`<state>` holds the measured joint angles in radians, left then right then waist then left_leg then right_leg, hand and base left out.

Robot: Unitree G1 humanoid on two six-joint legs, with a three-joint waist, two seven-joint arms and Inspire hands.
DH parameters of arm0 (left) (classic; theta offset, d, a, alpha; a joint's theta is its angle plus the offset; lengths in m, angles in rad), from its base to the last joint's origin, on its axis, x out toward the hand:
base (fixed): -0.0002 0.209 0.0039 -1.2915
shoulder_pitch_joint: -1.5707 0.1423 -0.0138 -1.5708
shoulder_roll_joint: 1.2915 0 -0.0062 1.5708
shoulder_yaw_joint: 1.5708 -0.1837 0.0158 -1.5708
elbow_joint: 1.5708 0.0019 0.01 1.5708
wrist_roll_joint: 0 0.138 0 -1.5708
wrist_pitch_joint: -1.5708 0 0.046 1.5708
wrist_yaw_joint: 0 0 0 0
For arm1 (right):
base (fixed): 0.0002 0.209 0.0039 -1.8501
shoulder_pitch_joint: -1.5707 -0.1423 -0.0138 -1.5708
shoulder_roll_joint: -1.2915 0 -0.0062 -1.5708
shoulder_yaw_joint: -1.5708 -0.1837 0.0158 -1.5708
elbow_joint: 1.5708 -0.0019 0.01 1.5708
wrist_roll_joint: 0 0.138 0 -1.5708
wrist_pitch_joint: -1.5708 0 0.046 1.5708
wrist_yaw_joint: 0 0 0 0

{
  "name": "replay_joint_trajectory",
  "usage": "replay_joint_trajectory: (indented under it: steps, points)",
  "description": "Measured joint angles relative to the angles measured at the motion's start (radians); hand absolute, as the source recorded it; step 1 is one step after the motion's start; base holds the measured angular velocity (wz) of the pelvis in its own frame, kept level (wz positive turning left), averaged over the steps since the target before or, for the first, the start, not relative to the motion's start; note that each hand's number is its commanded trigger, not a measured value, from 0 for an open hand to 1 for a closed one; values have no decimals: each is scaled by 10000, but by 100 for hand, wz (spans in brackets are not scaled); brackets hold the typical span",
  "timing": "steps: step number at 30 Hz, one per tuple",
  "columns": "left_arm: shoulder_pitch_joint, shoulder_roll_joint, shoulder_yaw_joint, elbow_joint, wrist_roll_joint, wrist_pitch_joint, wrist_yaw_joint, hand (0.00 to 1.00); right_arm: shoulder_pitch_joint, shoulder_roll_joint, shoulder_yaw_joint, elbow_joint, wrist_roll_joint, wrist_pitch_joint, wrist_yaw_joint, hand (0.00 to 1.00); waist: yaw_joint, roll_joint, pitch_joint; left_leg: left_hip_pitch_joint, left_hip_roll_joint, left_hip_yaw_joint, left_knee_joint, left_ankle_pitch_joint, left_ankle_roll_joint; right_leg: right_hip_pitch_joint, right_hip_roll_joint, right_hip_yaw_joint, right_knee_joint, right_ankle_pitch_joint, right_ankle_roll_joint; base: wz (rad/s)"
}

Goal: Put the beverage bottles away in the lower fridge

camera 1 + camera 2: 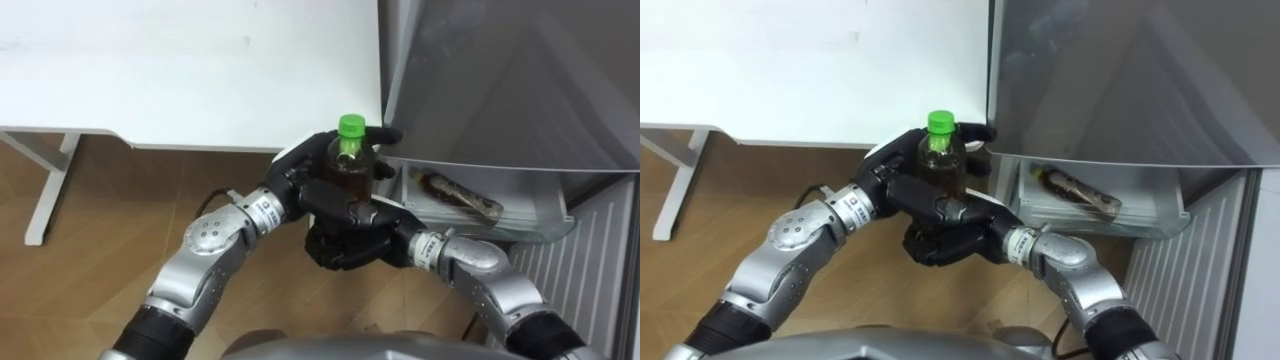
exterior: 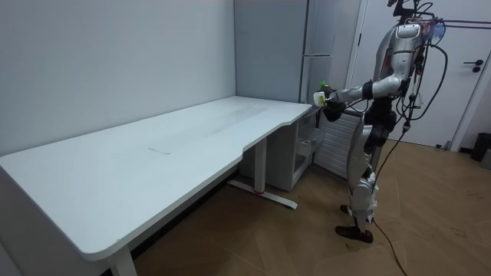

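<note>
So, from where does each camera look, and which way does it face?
Left eye view: on the head, facing down at the bottle held by the left hand and right hand before the fridge drawer; forearms show.
Right eye view: beside it, same scene.
Room view: across the table, facing the whole standing robot.
All share the bottle.

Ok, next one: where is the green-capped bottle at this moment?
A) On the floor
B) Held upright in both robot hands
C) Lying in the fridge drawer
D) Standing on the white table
B: the green-capped bottle is upright, with the left robot hand curled behind it and the right robot hand wrapped round its lower part. It is another bottle that lies in the fridge drawer.
</note>
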<state>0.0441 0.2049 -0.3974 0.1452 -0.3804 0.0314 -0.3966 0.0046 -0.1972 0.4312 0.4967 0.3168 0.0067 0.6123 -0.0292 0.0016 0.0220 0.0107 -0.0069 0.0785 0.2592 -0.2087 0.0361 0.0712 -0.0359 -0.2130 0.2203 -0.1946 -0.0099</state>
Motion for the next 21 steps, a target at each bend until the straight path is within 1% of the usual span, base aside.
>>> replay_joint_trajectory:
  steps: [10, 12, 14, 15, 17, 18, 20, 21]
  points:
    - [-15, 41, 62, -119, -3, -54, 8, 0, -2, 15, -21, 10, 60, -7, 38, 100, 38, -6, 5, -11, 2, -30, -9, 0, 0, -36, 9, 46, -4, 0, 0, 0]
    - [-15, 45, 196, -609, -4, -48, 34, 0, -3, 21, -25, 8, 365, -52, 145, 100, 43, -69, 30, -28, 3, 3, -14, 0, 0, -51, 14, 50, -20, -1, -1, 0]
    - [-20, 32, 405, -1144, -9, -75, 120, 0, -3, 15, -39, 10, 449, -52, 176, 100, 46, -112, 23, -9, 1, 4, -15, 0, 0, -33, 9, 51, -29, -1, -1, 0]
    - [-84, 31, 472, -1437, -14, -217, 165, 0, 12, -15, -29, 22, 454, -46, 171, 100, 66, -147, 17, 0, -2, 15, -16, 0, 0, -23, 6, 51, -35, -1, -1, 0]
    - [-133, 27, 604, -1824, -7, -378, 213, 0, 42, -29, -33, 31, 386, -45, 176, 100, 120, -198, 7, -1, -4, 15, -28, 2, 1, -20, 4, 26, -41, -1, 0, 0]
    - [-125, 26, 723, -2120, -21, -416, 215, 0, 127, -33, -46, 31, 335, -38, 175, 100, 123, -237, -19, 12, -3, 8, -27, 2, 1, -5, 5, -7, -86, -1, 0, 5]
    - [-134, 39, 905, -2428, -201, -577, 225, 0, 286, -69, -53, 33, 322, -29, 175, 100, 206, -254, -31, 29, 2, 5, -30, 2, 1, 20, 5, -26, -114, 0, 1, 2]
    - [-158, 13, 1093, -2524, -244, -679, 233, 0, 398, -145, -111, 33, 321, -24, 180, 100, 307, -251, -33, 37, 7, -6, -22, 1, 1, 20, 7, -10, -111, 1, 1, 0]
